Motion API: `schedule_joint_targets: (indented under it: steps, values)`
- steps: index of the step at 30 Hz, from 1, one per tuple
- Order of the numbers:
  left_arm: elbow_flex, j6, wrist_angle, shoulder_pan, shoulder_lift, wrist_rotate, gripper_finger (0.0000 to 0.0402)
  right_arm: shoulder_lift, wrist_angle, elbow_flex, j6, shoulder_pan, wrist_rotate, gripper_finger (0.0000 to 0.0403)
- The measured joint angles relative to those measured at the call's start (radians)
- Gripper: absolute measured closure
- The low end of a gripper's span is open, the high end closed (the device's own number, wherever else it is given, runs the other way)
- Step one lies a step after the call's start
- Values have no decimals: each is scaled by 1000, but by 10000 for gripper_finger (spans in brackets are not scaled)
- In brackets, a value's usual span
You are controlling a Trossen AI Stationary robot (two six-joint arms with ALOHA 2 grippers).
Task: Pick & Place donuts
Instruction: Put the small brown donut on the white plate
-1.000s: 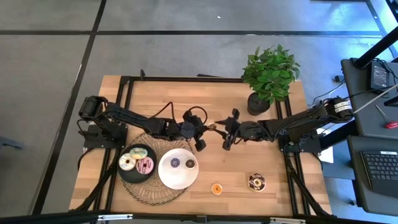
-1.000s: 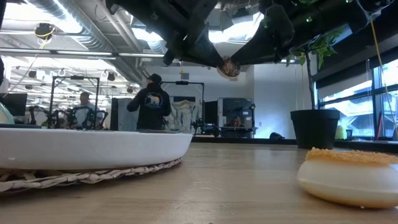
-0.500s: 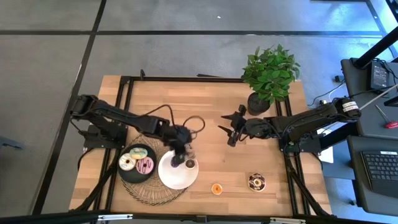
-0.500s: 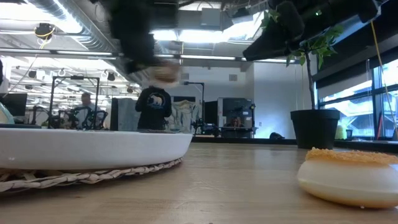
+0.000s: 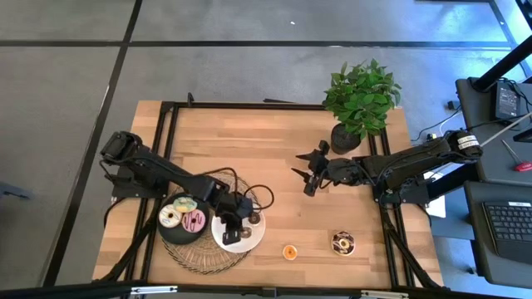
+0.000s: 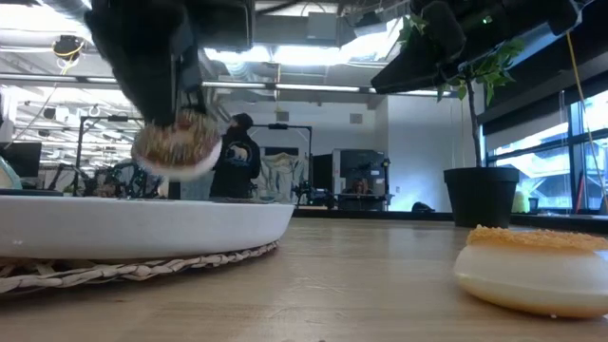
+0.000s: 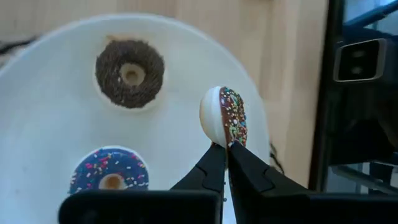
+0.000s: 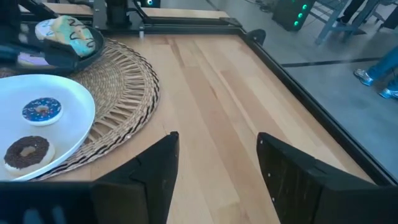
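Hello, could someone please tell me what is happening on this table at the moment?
The left gripper holds a chocolate sprinkled donut on edge just above the white plate, which already carries a blue-iced donut and a dark brown one. The right gripper waits open, mid-table. Two more donuts lie loose near the table's front edge.

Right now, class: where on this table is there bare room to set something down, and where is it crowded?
Free: the wood between the potted plant and the left arm, and between the white plate and the orange donut. Crowded: the white plate, where the left gripper holds a sprinkled donut above two others, and the black plate.
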Motion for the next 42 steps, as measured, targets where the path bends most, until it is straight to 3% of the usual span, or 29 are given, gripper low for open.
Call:
schedule_joint_targets:
  steps: [7,42]
  values:
    - [0,-65,-3,3,55,3,390,0,0,0,0,0,0,186]
    - [0,-98,-1,-12,54,1,356,0,-37,0,-3,0,0,186]
